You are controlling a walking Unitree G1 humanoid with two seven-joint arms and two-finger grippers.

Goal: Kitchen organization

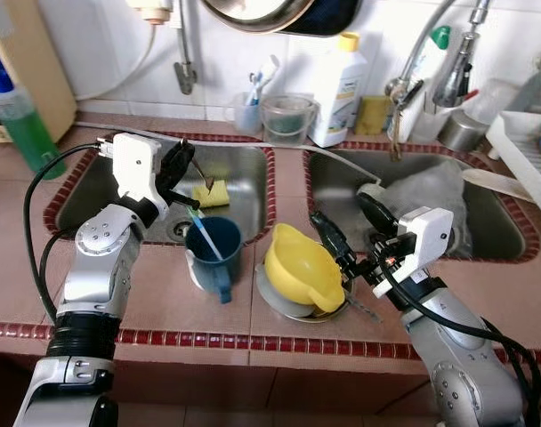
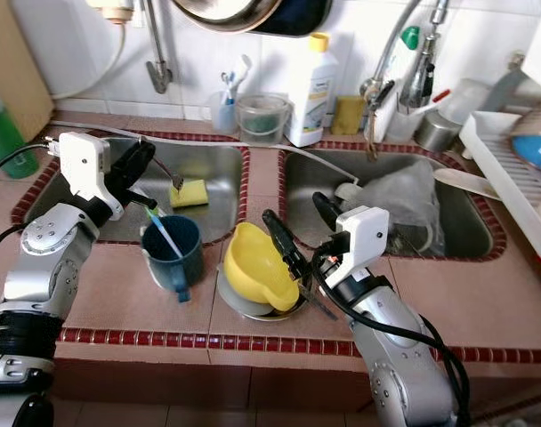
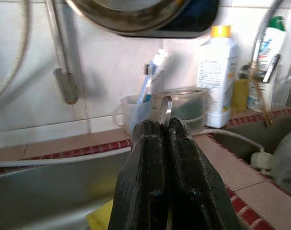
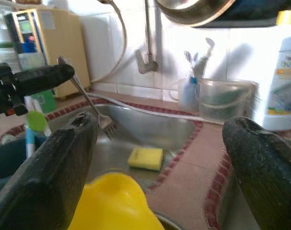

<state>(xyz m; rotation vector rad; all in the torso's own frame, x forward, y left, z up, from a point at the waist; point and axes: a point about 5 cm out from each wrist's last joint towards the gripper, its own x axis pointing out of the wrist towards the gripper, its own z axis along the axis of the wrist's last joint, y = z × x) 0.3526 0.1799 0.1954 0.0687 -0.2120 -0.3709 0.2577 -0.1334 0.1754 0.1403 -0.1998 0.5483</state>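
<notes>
Fork (image 4: 90,103) held by its handle in the left gripper (image 1: 183,166), fingers pressed together on it, sits upper left of the head views, over the left sink basin (image 1: 244,187) above a yellow sponge (image 1: 212,193). Its tines read clearly from the right wrist camera. Centre frame, the right gripper (image 1: 346,236) is spread wide beside a yellow jug (image 1: 299,267); a blue mug (image 1: 213,255) stands left of that.

Home kitchen: 2 steel sinks (image 1: 244,169) in tiled counter (image 1: 164,302), faucet (image 1: 453,71), soap btl (image 1: 337,89).
</notes>
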